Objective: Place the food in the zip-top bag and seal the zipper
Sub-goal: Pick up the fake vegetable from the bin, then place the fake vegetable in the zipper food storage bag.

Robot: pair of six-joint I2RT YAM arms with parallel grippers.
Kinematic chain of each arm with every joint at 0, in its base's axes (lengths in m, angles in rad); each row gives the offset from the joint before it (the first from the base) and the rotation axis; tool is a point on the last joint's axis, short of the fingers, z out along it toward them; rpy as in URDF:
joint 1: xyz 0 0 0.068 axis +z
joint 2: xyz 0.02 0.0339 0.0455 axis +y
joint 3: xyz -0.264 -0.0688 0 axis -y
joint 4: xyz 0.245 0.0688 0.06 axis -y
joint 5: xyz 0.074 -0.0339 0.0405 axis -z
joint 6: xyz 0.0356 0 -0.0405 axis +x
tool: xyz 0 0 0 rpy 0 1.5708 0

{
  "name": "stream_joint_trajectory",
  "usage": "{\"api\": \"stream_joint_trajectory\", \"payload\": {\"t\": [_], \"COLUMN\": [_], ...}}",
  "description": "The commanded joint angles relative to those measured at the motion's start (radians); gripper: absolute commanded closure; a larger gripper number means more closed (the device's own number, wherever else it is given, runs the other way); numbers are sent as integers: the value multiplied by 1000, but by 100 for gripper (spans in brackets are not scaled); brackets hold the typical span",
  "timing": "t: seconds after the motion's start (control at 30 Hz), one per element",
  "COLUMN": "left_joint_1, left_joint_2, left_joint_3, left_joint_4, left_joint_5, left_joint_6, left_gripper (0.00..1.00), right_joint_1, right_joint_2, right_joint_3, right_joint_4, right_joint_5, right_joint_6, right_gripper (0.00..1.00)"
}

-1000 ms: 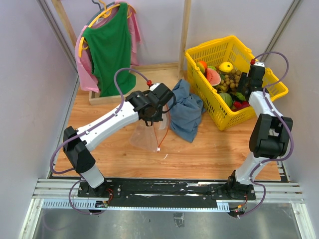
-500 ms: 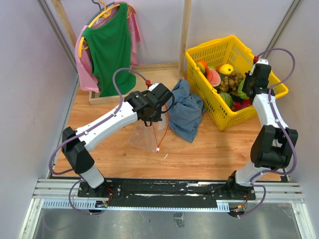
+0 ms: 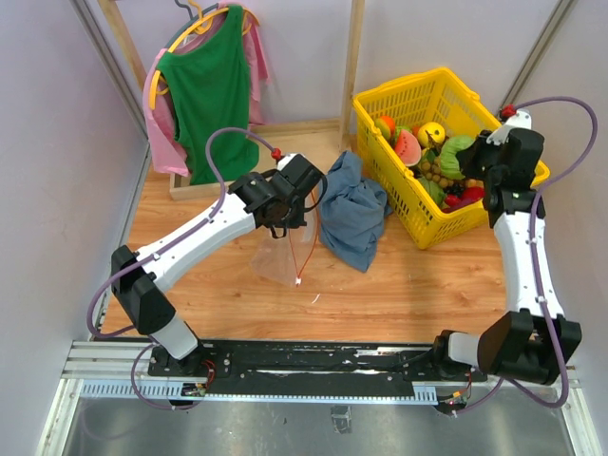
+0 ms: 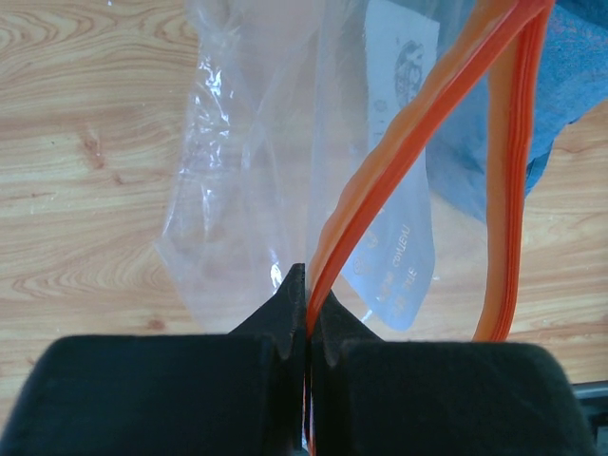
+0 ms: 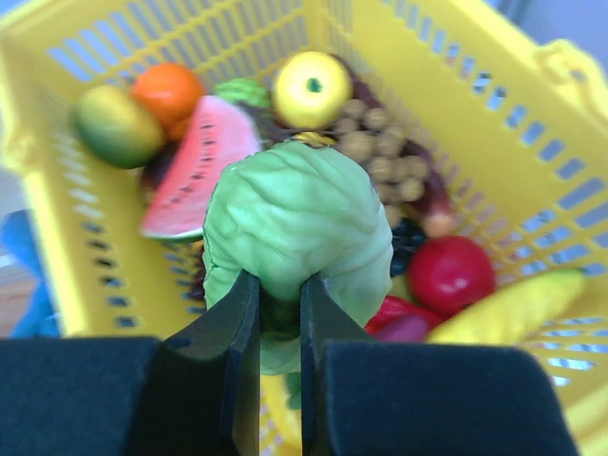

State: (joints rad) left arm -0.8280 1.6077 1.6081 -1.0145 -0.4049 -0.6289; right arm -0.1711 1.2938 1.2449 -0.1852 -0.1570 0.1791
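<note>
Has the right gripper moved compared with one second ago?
Yes. The right gripper, shut on the cabbage, has risen over the right side of the basket.

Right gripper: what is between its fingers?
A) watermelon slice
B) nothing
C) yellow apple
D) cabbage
D: in the right wrist view the right gripper is pinched on the pale-green cabbage, held above the other food in the basket.
</note>
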Motion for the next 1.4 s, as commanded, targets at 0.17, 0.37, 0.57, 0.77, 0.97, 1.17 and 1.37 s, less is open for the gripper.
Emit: {"api": "stream_joint_trajectory", "payload": {"t": [0.17, 0.37, 0.57, 0.77, 0.97, 1.17, 1.37], "left_joint_1": [37, 51, 66, 90, 117, 128, 135], "left_joint_2": [-35, -41, -61, -94, -128, -177, -190], "left_joint_3": [-10, -11, -33, -69, -110, -158, -166], "left_joint_4": [56, 67, 93, 143, 189, 258, 260], "left_joint_5": [45, 53, 70, 116, 161, 213, 216], "left_joint_6": [4, 1, -8, -23, -40, -54, -61], "left_gripper": [100, 100, 100, 100, 100, 100, 100], "right_joint_1": [55, 220, 367, 499, 561, 628, 676], "right_joint_2": [-213, -284, -311, -288, -263, -212, -159], "right_joint_3": [-143, -201, -290, -311, -382, -422, -435], "right_joint_4": [161, 253, 472, 564, 735, 881, 963], "right_joint_5": [-354, -430, -513, -557, -582, -603, -594], "right_joint_6": [237, 324, 468, 504, 615, 694, 746], "right_gripper": [99, 99, 99, 99, 99, 99, 99]}}
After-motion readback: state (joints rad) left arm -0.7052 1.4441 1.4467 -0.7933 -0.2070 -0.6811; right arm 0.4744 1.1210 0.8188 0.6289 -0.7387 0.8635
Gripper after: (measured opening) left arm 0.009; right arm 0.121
